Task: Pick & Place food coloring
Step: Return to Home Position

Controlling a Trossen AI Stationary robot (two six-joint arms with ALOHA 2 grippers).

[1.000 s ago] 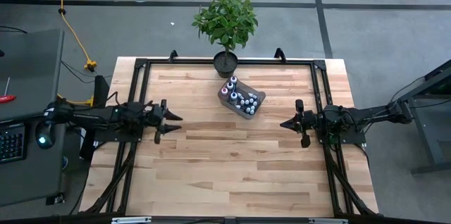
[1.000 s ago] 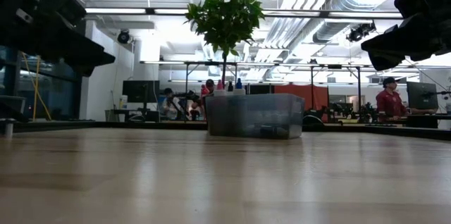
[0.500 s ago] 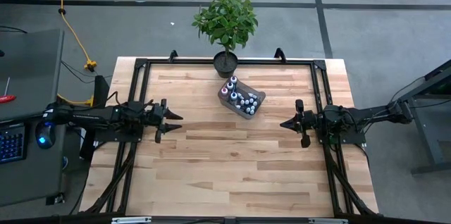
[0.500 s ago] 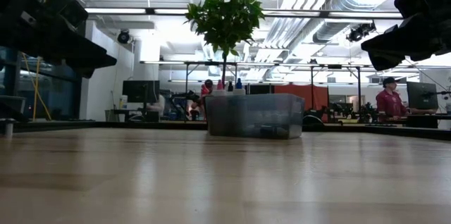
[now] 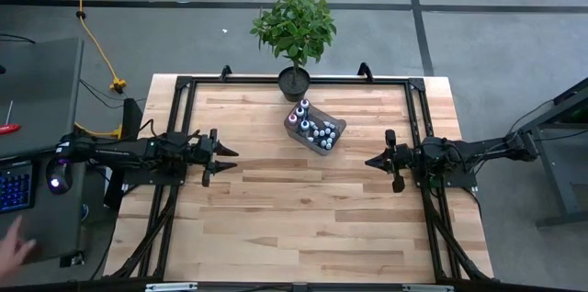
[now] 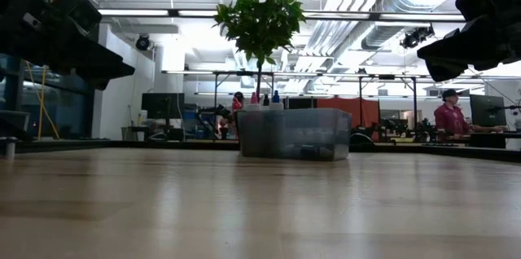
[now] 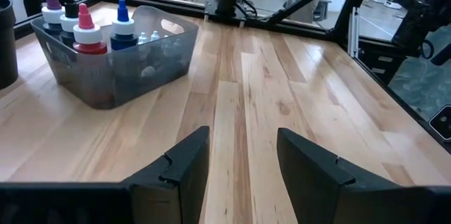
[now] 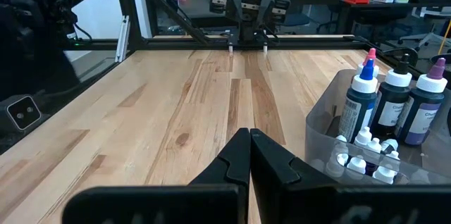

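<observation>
The food coloring (image 5: pixel 315 127) is a cluster of small bottles standing in a clear plastic bin (image 5: pixel 331 141) at the table's far middle; several taller bottles (image 7: pixel 84 27) with purple, black, red and blue caps rise above its rim, tiny whitish-capped ones (image 8: pixel 363 155) sit low inside. My left gripper (image 5: pixel 226 159) hovers open near the table's left edge, with nothing between its fingers (image 7: pixel 243 160). My right gripper (image 5: pixel 369 160) hovers shut near the right edge (image 8: pixel 249 139). Both point level toward the table's middle, well apart from the bin.
A potted plant (image 5: pixel 294 44) stands at the far edge just behind the bin. A black frame (image 5: pixel 184 85) runs around the table's sides. Bare wooden tabletop (image 5: pixel 303 219) spreads between the grippers and toward the near edge. A person's hand (image 5: pixel 11 251) shows off the table at left.
</observation>
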